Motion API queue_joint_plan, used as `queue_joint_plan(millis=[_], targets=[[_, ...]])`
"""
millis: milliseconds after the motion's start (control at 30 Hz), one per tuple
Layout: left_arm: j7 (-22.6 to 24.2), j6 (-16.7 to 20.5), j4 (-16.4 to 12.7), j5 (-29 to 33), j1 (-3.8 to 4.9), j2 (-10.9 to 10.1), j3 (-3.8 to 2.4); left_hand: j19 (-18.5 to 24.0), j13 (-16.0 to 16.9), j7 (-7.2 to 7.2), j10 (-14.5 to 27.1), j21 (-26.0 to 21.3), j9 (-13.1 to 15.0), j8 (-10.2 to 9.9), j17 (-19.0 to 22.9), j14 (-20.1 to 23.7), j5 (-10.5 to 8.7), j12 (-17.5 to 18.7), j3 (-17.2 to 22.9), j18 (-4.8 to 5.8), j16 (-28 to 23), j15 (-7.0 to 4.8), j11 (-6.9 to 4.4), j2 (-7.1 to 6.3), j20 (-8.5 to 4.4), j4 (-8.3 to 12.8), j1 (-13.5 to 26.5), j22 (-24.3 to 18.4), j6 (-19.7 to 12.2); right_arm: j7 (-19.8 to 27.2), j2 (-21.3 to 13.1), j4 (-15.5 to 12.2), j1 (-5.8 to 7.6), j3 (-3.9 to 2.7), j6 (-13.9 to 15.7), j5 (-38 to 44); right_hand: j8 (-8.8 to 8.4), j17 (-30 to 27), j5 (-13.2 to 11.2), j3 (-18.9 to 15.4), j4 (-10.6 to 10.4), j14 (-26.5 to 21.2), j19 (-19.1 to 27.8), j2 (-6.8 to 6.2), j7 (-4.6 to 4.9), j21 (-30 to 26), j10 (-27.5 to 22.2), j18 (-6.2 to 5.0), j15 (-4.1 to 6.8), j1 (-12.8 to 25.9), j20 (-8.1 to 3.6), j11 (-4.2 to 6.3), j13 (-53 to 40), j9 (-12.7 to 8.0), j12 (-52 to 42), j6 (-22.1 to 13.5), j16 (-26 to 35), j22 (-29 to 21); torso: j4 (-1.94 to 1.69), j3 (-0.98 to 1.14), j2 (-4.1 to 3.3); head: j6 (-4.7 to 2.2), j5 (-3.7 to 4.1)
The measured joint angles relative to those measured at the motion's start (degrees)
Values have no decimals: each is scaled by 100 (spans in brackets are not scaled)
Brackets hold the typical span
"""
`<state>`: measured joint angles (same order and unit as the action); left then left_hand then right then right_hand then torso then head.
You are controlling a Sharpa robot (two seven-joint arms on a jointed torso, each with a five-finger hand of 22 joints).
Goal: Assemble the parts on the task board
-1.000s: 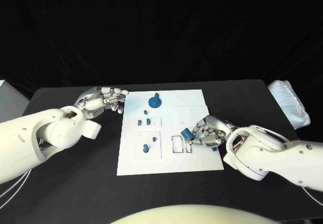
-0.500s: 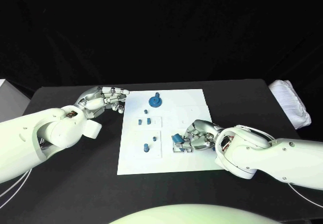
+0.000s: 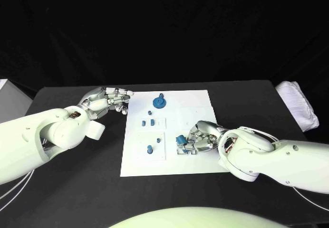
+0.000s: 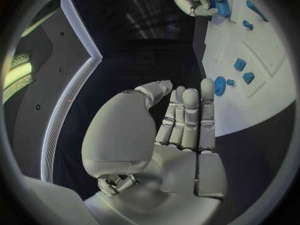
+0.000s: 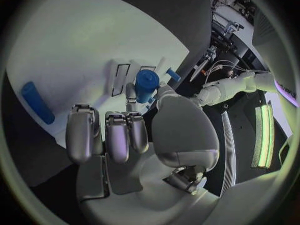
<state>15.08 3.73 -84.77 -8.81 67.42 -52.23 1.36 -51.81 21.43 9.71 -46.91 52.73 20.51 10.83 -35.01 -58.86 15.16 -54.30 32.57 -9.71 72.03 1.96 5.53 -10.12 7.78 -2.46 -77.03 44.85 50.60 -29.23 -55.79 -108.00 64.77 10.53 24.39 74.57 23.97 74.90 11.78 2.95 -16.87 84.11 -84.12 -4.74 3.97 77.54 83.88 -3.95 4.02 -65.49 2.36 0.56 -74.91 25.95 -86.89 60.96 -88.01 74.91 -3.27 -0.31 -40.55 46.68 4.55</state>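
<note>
The right hand [image 3: 198,138] pinches a blue cylindrical part [image 3: 181,140] between thumb and a finger, its other fingers [image 5: 117,135] curled in toward the palm. The part hangs just above the black-outlined rectangular slots [image 5: 120,78] at about four o'clock on the task board [image 3: 188,102]; whether its lower end already touches a slot I cannot tell, since the fingers hide it. The left hand [image 3: 106,99] rests off the board's ten o'clock corner, fingers extended together, holding nothing. Other blue parts stand seated: a round knob [image 3: 158,102] at twelve o'clock and small pegs [image 3: 148,123] near the centre. The likely trouble is a tilted entry: pinched only high on its side, the part could cock against the slot's rim and jam, or slip free and roll across the board.
</note>
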Motion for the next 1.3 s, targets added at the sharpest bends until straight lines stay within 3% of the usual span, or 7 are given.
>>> queue_joint_plan(millis=[167,333,533,800,967,1100,1300], targets=[[-5,-3,3,0,0,-2,0,0,-7,0,0,0,-5,0,0,0,0,0,0,0,0,0,0,0,0,0,0,0,0,-52,13,24,-6,4,-51,61,55,0,68,-274,10,-19,0,-61,-87,0,0,0,19,335,0,1,0,16,0,86,0,0,1,1,1,7,1],[-11,-7,5,0,0,-5,0,0,-7,0,0,0,-5,0,0,0,0,0,0,0,0,0,0,0,0,0,0,0,0,-93,11,29,-15,7,-84,108,89,0,-513,-891,-18,-19,0,-219,-61,-52,-1,0,19,805,0,1,0,39,93,-6,0,-1,2,1,4,9,6],[-22,-14,5,0,0,-10,0,0,-7,0,0,0,-5,0,-1,0,0,0,0,0,0,0,0,0,0,0,0,0,0,-105,-2,16,-19,8,-74,197,89,0,-545,-1036,-29,-19,0,-318,-61,-91,-1,0,19,1037,0,1,0,39,165,-46,0,0,3,1,5,4,8],[-32,-21,5,0,0,-19,1,0,-7,0,0,0,-5,0,-1,0,0,0,0,0,0,0,0,0,0,0,0,-4,0,-93,-82,-47,-31,8,-21,336,105,5,-545,-1036,-29,-19,0,-317,-42,-91,-1,0,19,1036,0,1,0,38,171,-66,0,4,1,3,5,3,10],[-36,-24,12,0,0,-25,1,0,-7,0,0,0,-5,0,-1,0,0,0,0,0,0,0,0,0,0,0,0,-9,0,28,-197,-121,-35,8,7,353,141,4,-430,-916,11,-19,0,-97,-55,-90,-1,0,19,458,0,1,1,38,171,-93,0,3,2,4,7,10,-3],[-39,-24,19,0,0,-28,1,0,-7,0,0,0,-5,0,-1,0,0,0,0,0,0,0,0,0,0,0,0,-9,0,170,-260,-165,-39,8,13,336,174,4,-454,-831,25,-19,1,-114,-55,-90,-1,0,19,-108,0,1,1,38,171,-93,0,3,5,7,5,12,-11],[-43,-27,27,0,-1,-28,2,0,-7,0,0,0,-4,0,-1,0,0,0,0,0,0,0,0,0,0,0,0,-9,0,308,-302,-182,-46,8,14,313,174,4,-514,-710,26,-19,1,-152,-55,-90,-1,0,19,-397,1,1,0,37,171,-93,-22,2,7,5,3,19,-11]])
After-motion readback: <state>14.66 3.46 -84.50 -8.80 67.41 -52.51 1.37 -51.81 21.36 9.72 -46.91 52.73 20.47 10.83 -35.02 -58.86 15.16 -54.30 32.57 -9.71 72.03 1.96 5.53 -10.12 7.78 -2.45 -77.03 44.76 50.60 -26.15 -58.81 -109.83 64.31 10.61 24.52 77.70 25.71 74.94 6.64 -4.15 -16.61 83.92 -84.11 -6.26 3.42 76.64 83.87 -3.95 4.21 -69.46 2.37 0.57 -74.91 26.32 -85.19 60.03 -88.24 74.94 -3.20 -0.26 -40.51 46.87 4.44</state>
